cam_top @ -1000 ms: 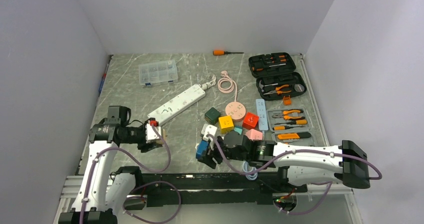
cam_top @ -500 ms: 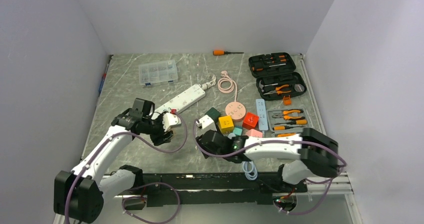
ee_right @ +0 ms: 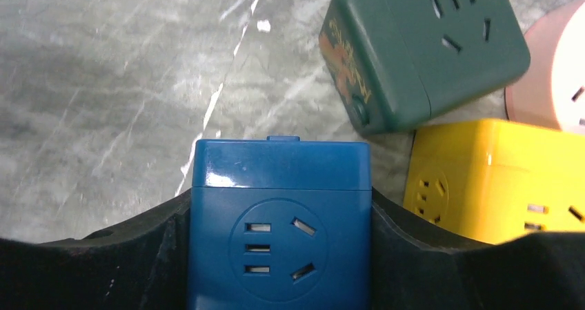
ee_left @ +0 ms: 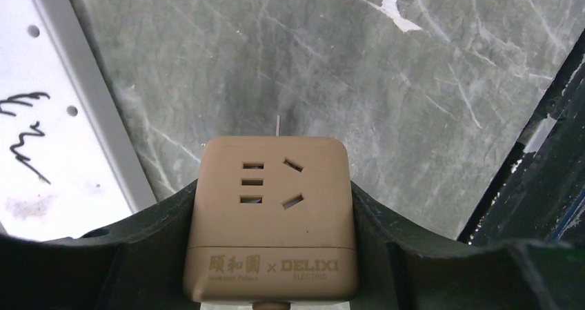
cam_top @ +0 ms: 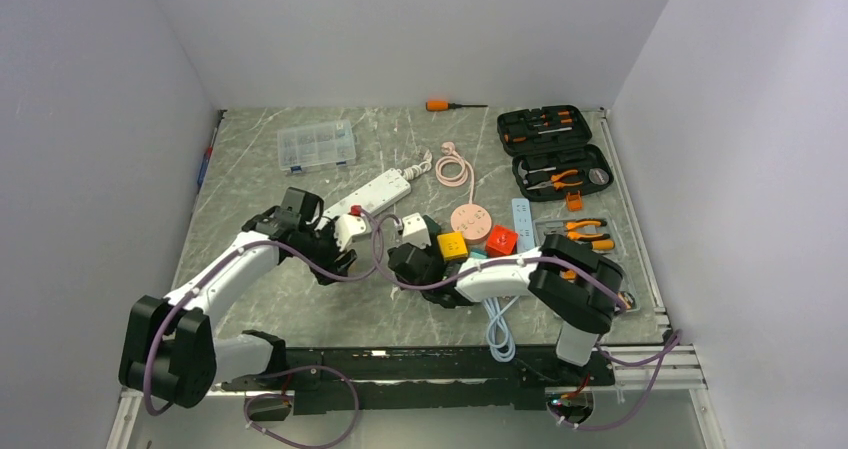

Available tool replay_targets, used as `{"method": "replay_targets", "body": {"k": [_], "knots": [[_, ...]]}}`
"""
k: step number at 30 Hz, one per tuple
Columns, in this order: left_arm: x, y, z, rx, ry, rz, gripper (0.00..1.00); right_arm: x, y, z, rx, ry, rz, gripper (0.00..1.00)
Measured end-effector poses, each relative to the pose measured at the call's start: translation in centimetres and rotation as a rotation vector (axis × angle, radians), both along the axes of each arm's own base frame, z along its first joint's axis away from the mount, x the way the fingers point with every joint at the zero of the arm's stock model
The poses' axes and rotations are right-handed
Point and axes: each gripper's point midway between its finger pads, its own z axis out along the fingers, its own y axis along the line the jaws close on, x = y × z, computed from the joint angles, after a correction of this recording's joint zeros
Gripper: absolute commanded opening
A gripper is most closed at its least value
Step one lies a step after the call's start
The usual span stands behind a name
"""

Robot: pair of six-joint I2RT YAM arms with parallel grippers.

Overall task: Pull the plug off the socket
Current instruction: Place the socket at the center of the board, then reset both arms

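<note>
My left gripper [ee_left: 272,210] is shut on a beige cube socket [ee_left: 272,186] marked DELIXI and holds it just above the grey table, next to the white power strip [ee_left: 41,117]. The face towards the camera has empty slots; no plug shows. My right gripper [ee_right: 279,217] is shut on a blue cube socket [ee_right: 279,206], whose face is also empty. In the top view the left gripper [cam_top: 345,234] and the right gripper [cam_top: 408,256] are close together at mid-table, and both cubes are mostly hidden by the gripper bodies.
A green cube [ee_right: 421,54], a yellow cube [ee_right: 497,179] and a pink round socket [cam_top: 470,219] lie just beyond the right gripper. A red cube [cam_top: 500,239] lies beside the yellow one; open tool cases [cam_top: 555,149], a clear organiser box [cam_top: 317,146] and an orange screwdriver [cam_top: 440,105] lie further back.
Both arms have swung in from the near edge towards mid-table. The left gripper moved right and back beside the power strip; the right gripper moved back. Each kept its cube.
</note>
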Motion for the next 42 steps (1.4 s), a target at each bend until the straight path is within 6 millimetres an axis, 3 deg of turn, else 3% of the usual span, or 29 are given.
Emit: {"method": "replay_targets", "body": {"k": [3, 6, 13, 16, 20, 21, 27, 30, 33, 37, 42], "knots": [[0.0, -0.7, -0.3, -0.011, 0.015, 0.001, 0.11, -1.0, -0.6, 0.1, 0.016, 0.016, 0.021, 0.97], [-0.1, -1.5, -0.6, -0.027, 0.034, -0.006, 0.14, -2.1, -1.1, 1.3, 0.047, 0.031, 0.05, 1.0], [-0.2, -4.0, -0.7, -0.075, 0.048, -0.039, 0.29, -2.8, -0.5, 8.6, 0.246, -0.027, 0.073, 1.0], [-0.5, -5.1, -1.0, -0.082, 0.057, -0.064, 0.45, -3.1, -1.1, 11.0, 0.302, -0.047, 0.069, 1.0], [-0.9, -6.2, -1.7, -0.085, 0.076, -0.091, 0.91, -3.8, -2.7, 13.3, 0.367, -0.065, 0.052, 1.0], [-0.9, -6.4, -1.7, -0.087, 0.077, -0.096, 0.98, -3.9, -3.2, 13.5, 0.37, -0.063, 0.045, 1.0], [-0.3, -6.7, -0.9, -0.087, 0.078, -0.079, 0.99, -4.7, -6.1, 12.5, 0.343, -0.03, -0.027, 1.0], [1.1, -6.9, 1.0, -0.078, 0.044, -0.065, 0.99, -5.4, -8.1, 11.8, 0.324, -0.024, -0.055, 1.0], [2.7, -6.8, 3.2, -0.071, 0.002, -0.035, 0.99, -5.1, -9.8, 12.6, 0.327, -0.049, -0.086, 1.0], [4.8, -5.0, 6.6, -0.054, -0.017, 0.058, 0.99, -2.8, -12.1, 13.8, 0.313, -0.103, -0.159, 1.0], [8.1, 0.0, 10.8, -0.068, -0.036, 0.268, 0.99, 1.5, -16.0, 15.4, 0.294, -0.147, -0.308, 1.0]]}}
